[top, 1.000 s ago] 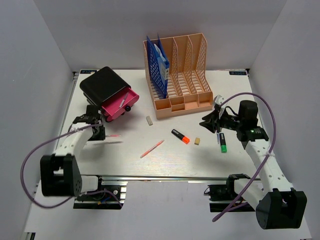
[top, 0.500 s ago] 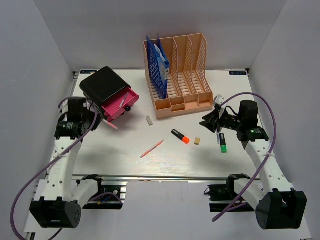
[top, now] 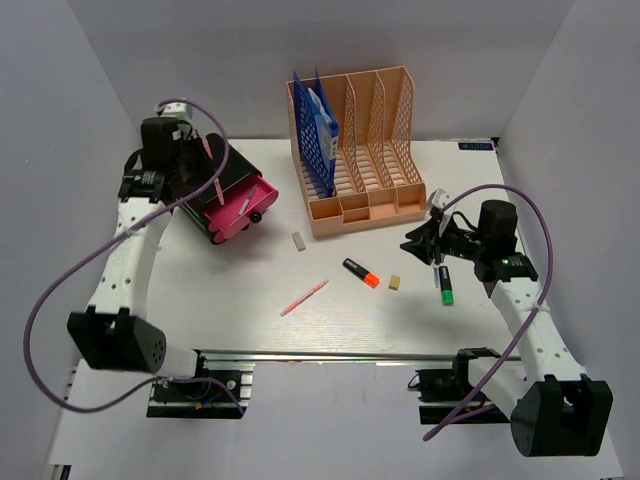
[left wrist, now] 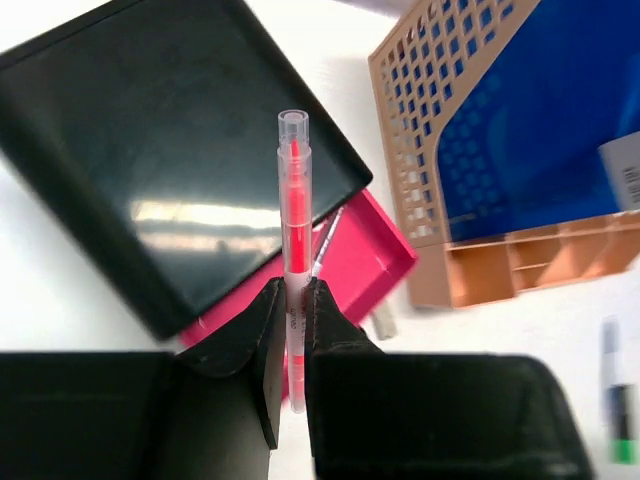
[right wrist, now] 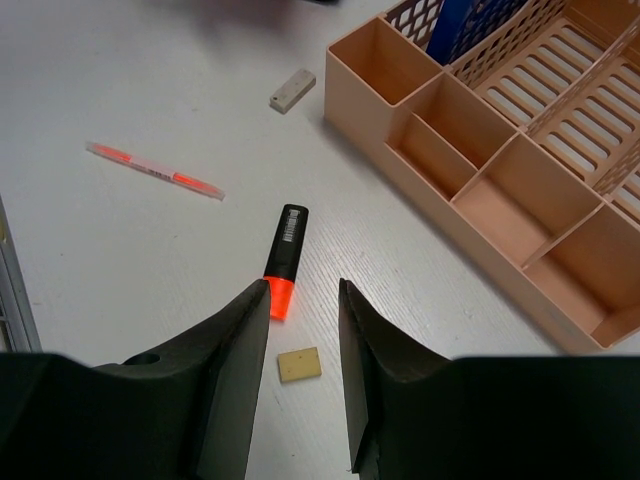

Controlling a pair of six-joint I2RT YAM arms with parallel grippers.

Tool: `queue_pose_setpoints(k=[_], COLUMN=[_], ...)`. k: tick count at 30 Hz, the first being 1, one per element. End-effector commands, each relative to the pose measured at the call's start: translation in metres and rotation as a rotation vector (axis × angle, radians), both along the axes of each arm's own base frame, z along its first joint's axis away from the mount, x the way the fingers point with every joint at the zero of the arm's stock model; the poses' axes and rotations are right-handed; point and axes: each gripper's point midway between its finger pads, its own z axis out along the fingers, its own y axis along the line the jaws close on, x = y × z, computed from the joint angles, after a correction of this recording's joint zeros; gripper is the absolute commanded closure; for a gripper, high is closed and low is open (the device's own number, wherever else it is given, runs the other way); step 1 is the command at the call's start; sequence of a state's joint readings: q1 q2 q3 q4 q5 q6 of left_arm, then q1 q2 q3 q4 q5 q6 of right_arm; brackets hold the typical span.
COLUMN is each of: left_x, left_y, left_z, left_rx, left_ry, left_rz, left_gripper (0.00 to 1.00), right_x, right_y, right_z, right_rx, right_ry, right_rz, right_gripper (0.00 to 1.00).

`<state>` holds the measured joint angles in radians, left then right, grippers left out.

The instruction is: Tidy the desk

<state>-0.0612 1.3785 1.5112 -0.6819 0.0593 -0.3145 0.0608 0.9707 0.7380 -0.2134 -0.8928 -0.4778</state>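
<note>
The white desk [top: 200,300] holds scattered stationery. My left gripper [top: 203,152] is raised over the black box [top: 225,160], shut on a clear pink pen [left wrist: 294,220] that stands upright between the jaws [left wrist: 293,290]. Below it the box's pink drawer [left wrist: 365,255] is pulled open with a pen inside. My right gripper [top: 418,243] is open and empty, well above the desk. In the right wrist view [right wrist: 303,290] its fingers frame an orange highlighter [right wrist: 283,258] and a yellow eraser [right wrist: 300,364].
A peach mesh file rack [top: 360,150] with blue folders [top: 318,125] stands at the back centre. A second pink pen [top: 304,297], a grey eraser [top: 298,241] and a green marker [top: 444,285] lie on the desk. A metal rail [top: 330,355] runs along the near edge.
My left arm has lifted from the front-left desk and swung back over the black box, carrying the pink pen. The right arm has not moved.
</note>
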Motion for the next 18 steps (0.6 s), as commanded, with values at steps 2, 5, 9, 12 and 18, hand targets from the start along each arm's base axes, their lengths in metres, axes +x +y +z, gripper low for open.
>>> queue_pose_setpoints(k=[2,5,9,12,18], left_x=[0.015,0.020,0.021,0.018,0.011], left_y=[-0.014,-0.017,-0.022,-0.028,-0.024], left_z=[0.001,-0.008,-0.029,-0.042,-0.080], left_rx=[0.232,0.344,0.472,0.522,0.634], left_ry=[-0.037,-0.008,0.022,0.039,0.139], left_rz=[-0.152,-0.152,-0.191,-0.207,-0.201], left_gripper=[1.00,1.00,1.00,1.00,0.94], right_x=[0.001,0.001,0.001,0.002,0.003], right_y=[0.001,0.002,0.001,0.000,0.000], right_z=[0.002,0.002,0.001,0.001,0.001], right_rx=[0.010,0.010,0.009,0.007,0.002], right_ry=[-0.009,-0.011,-0.006,-0.007,-0.010], right_rz=[0.013,0.013,0.011,0.007,0.006], right_gripper=[0.60,0.60,0.60,0.60,0.60])
